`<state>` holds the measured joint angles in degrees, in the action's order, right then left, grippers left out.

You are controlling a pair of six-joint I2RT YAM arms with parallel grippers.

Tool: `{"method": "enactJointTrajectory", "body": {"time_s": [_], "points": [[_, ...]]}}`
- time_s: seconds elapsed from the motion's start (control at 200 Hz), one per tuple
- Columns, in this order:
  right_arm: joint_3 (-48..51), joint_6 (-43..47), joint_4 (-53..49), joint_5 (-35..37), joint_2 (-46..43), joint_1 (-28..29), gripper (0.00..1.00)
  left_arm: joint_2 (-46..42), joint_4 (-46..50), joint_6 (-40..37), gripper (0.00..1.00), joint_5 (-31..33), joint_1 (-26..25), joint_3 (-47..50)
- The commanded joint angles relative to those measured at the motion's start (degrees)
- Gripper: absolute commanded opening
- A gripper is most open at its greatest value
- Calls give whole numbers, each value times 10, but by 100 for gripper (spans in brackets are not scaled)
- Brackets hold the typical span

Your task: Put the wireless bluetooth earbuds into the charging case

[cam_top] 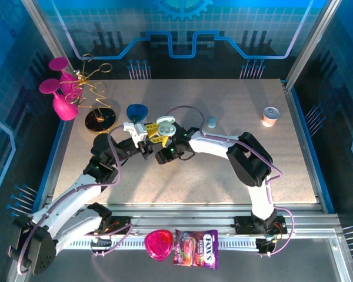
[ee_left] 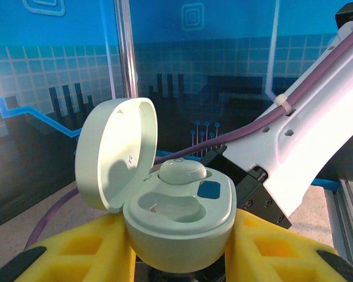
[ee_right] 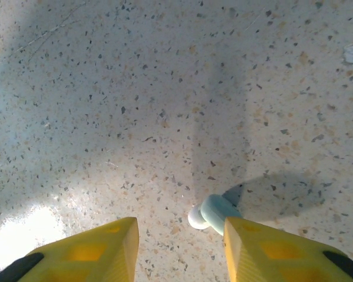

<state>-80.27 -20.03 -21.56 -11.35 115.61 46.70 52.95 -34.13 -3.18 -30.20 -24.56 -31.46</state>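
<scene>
on the left, my left gripper (ee_left: 179, 258) is clamped tight on the base of the charging case (ee_left: 176, 226) and holds it up, with the lid (ee_left: 115, 153) swung open to the left. the case is pale mint, a glossy pebble shape, with a small blue patch beside the pockets. the seated earbud (ee_left: 182, 171) sits in the far pocket and looks fully down. the near pocket (ee_left: 165, 205) is empty. so the step in hand is the second bud; about half done by my read.

on the right, my right gripper (ee_right: 179, 247) hangs over the speckled table (ee_right: 135, 88), jaws apart, nothing pinched between them. the loose earbud (ee_right: 215, 212) is tiny, a white tip on a mint stub, and lies against the inner edge of the right-side finger in my wrist view. can't tell if it rests on the table or clings to the pad.

next move, as i judge it: centre the jaws on the bud, close gently, carry it to the case and line it up with the near pocket. the bud is small and slick, so it's easy to flick away or grab skewed.
</scene>
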Motion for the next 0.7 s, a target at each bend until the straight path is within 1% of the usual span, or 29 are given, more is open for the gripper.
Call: {"method": "enactJointTrajectory", "body": {"time_s": [0.0, 0.27, 0.46, 0.695], "points": [[-22, 16, -1, 15, 16, -4, 44, -1, -11, -5, 38, -1, 0, -22], [-51, 20, -16, -20, 60, -8, 42, 0, -8, -9, 38, 0, 0, -23], [-55, 39, -34, -43, 62, 2, 40, 6, -8, -11, 38, 2, -1, -24], [-64, 71, -71, -46, 54, 14, 39, 8, -11, -9, 38, 0, 0, -26]]}}
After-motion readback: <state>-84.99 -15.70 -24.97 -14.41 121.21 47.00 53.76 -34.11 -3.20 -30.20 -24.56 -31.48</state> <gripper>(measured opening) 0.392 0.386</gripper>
